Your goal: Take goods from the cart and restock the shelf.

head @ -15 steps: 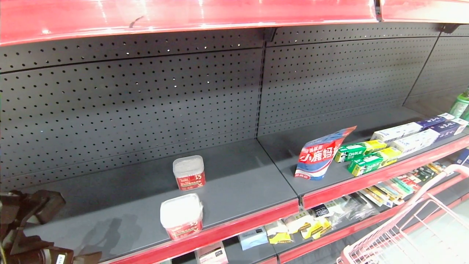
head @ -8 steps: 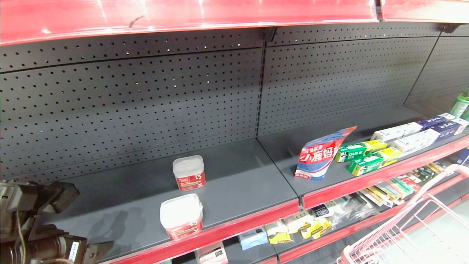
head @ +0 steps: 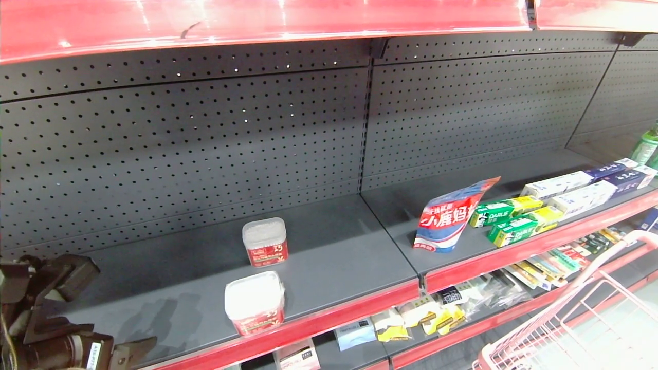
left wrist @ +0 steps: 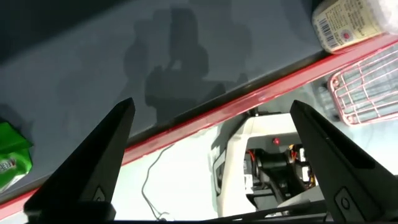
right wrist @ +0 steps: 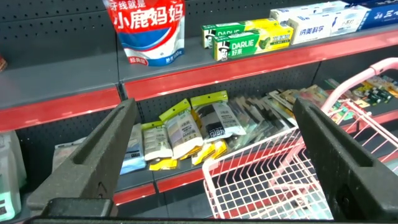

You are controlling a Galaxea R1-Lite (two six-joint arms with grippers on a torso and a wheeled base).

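Since a moment ago, the left gripper (left wrist: 211, 104) is pulled back a little at the left end of the shelf (head: 334, 252); the goods there are not moved. Both grippers are spread wide and nothing is held. The pink cart (right wrist: 261, 183) is found low on the right, just below the right gripper (right wrist: 214, 101) and well apart from the left one. So the right arm is judged the nearer one for picking.

Back panel (head: 205, 144): dark perforated metal — spanning both bays.
Cable (left wrist: 145, 184): thin, dark — trailing across pale floor (left wrist: 186, 180).
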